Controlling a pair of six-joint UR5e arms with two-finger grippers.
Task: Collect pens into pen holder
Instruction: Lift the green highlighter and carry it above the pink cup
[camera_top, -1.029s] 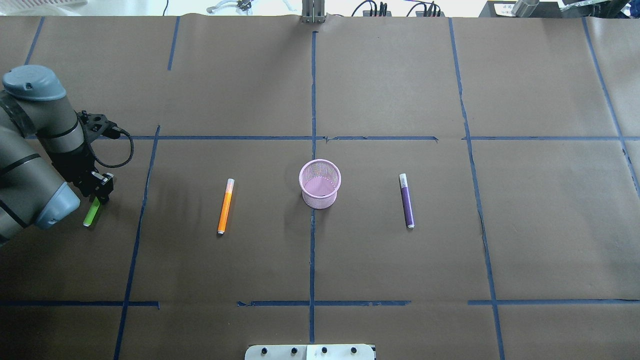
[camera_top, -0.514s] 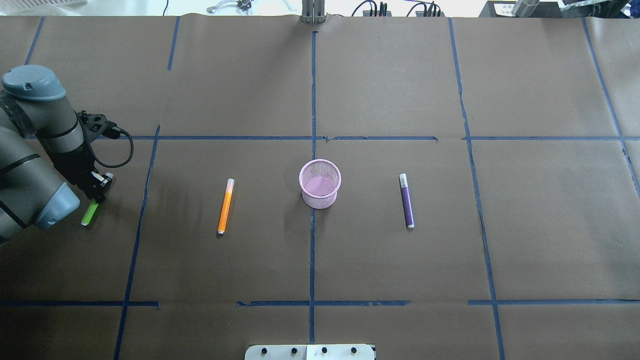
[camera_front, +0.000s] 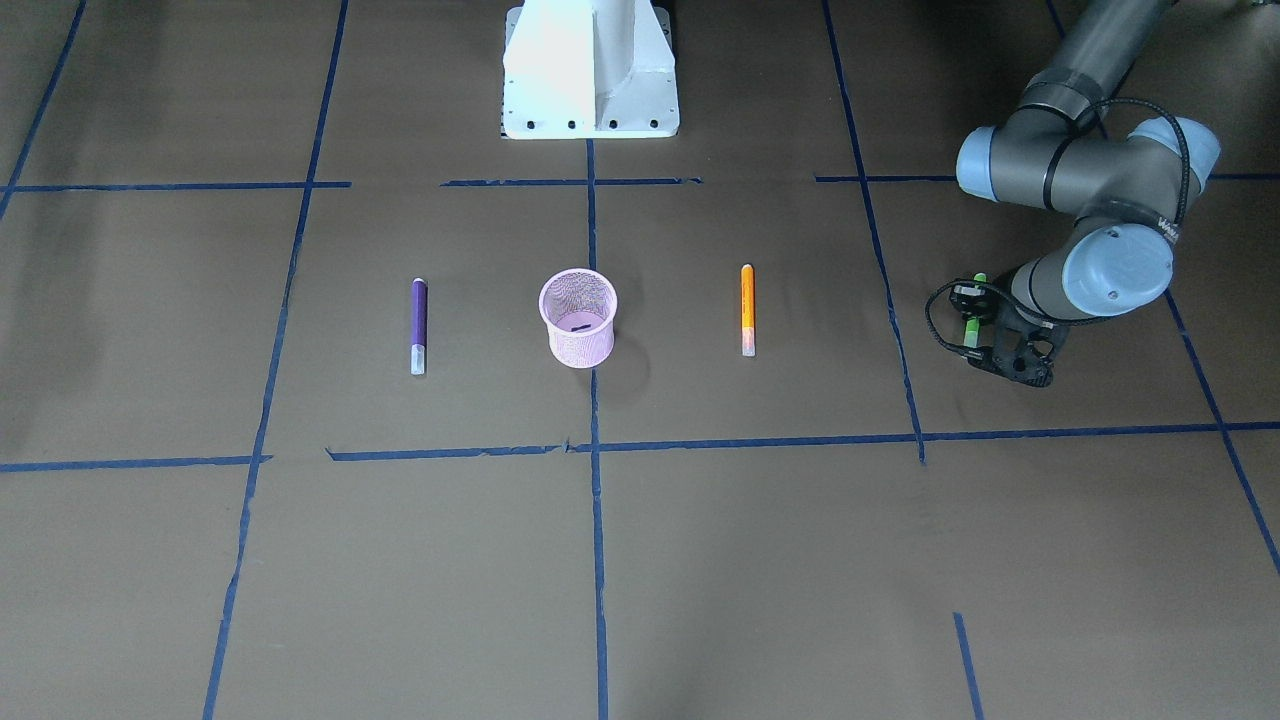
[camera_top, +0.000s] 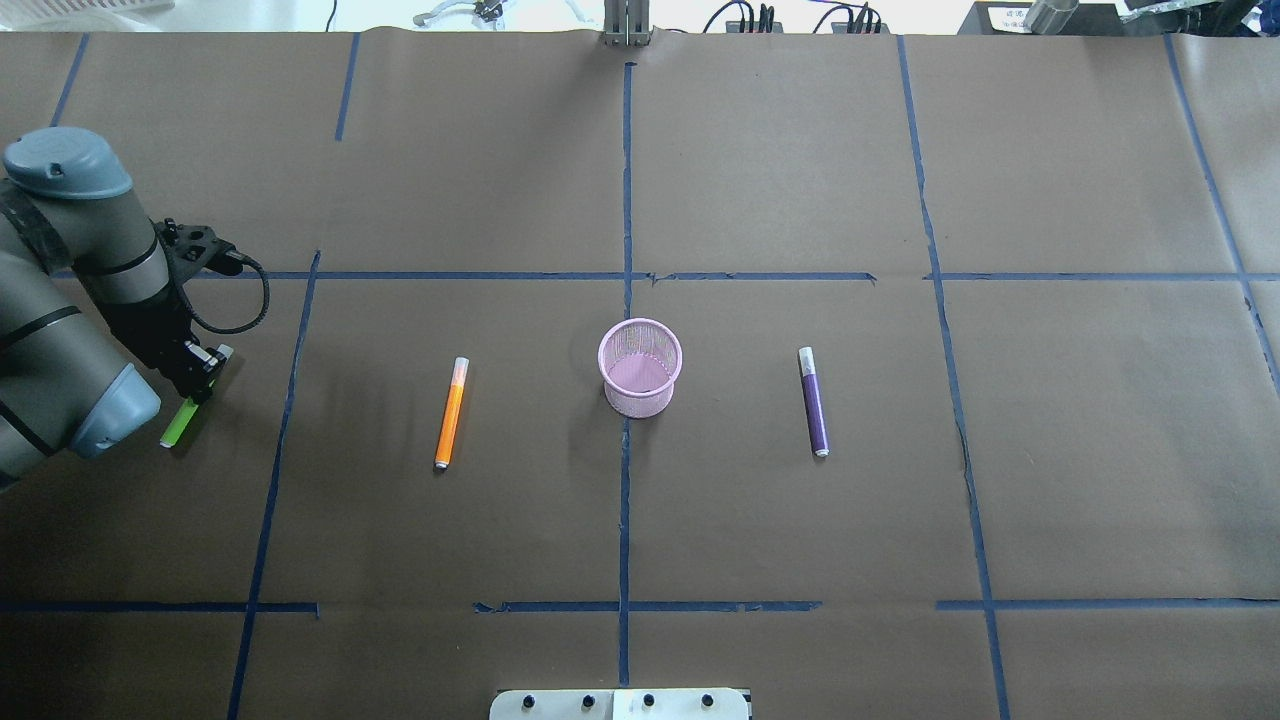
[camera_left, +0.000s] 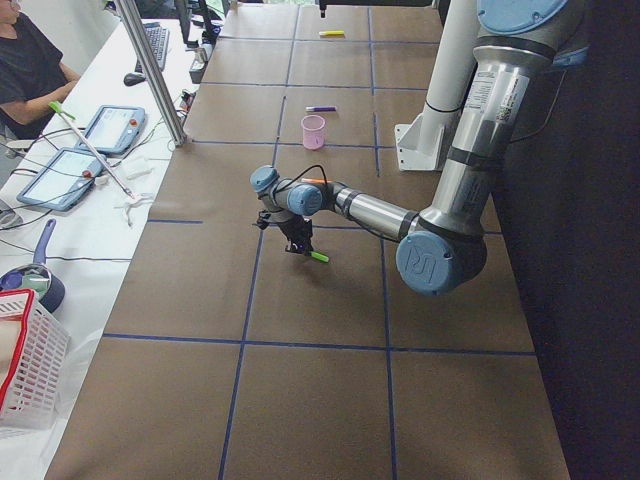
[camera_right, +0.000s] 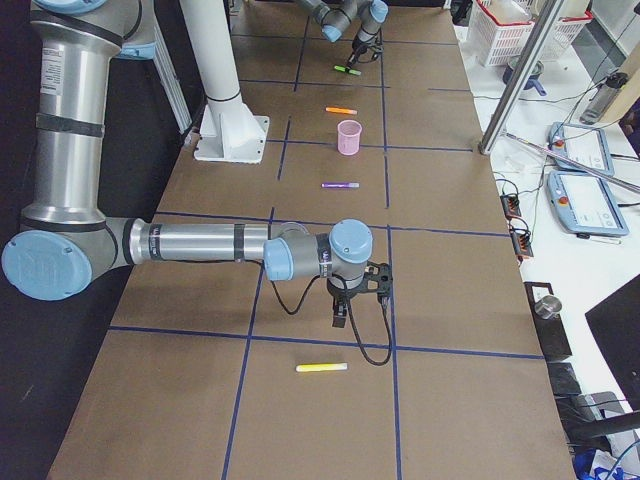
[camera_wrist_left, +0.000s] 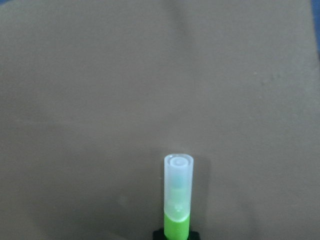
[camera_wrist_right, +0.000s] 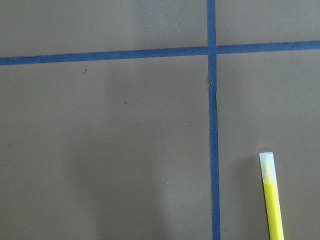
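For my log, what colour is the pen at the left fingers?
Green pen, translucent cap; clearest from left wrist.

Left pen (camera_top: 451, 412) and right pen (camera_top: 813, 401) flank pen holder (camera_top: 640, 368) — third pen (camera_top: 177, 428) farther left, in left gripper (camera_top: 200, 385).

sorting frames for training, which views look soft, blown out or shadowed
Left wrist view: green pen close, its pale cap soft-edged. Right wrist view: tape lines and yellow pen crisp, a broad faint shadow left of centre. Overhead view: strip beyond the table blown out white. Front-facing view: even light, pen holder casting a soft shadow toward the view's lower right.
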